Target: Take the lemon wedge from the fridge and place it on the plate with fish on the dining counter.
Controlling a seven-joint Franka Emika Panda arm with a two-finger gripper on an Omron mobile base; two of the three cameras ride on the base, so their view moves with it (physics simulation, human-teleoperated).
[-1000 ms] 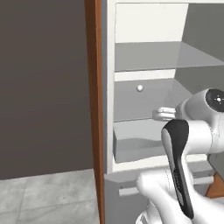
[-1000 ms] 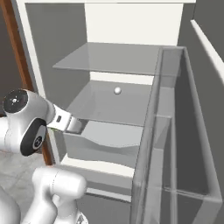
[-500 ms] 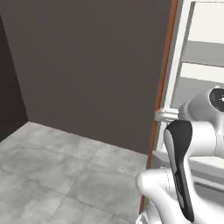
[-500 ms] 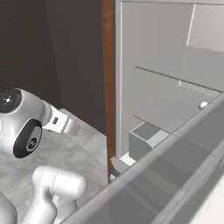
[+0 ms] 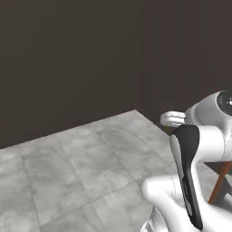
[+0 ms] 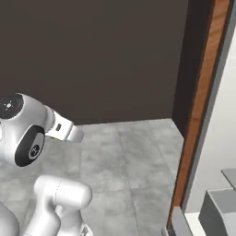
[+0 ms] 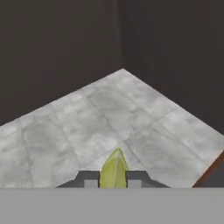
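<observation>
In the hand view the lemon wedge (image 7: 114, 168), a small yellow-green pointed piece, stands upright between my two dark fingertips. My gripper (image 7: 113, 183) is shut on it. The arm holds the hand out over grey floor tiles, facing a dark wall corner. The fridge (image 6: 222, 138) shows as a strip at the right edge of the right base view, with its white inner wall and a grey drawer corner (image 6: 216, 208). The plate with fish and the dining counter are out of view.
A brown wooden panel (image 6: 199, 115) runs upright beside the fridge. Dark walls (image 5: 68, 59) meet in a corner ahead, with grey tiled floor (image 5: 72, 172) below. A brown wooden piece (image 5: 222, 177) shows low at the right of the left base view.
Both base views have swung left, away from the fridge's shelves toward the dark walls and floor, so the base has turned. The wedge stays in the grip.
</observation>
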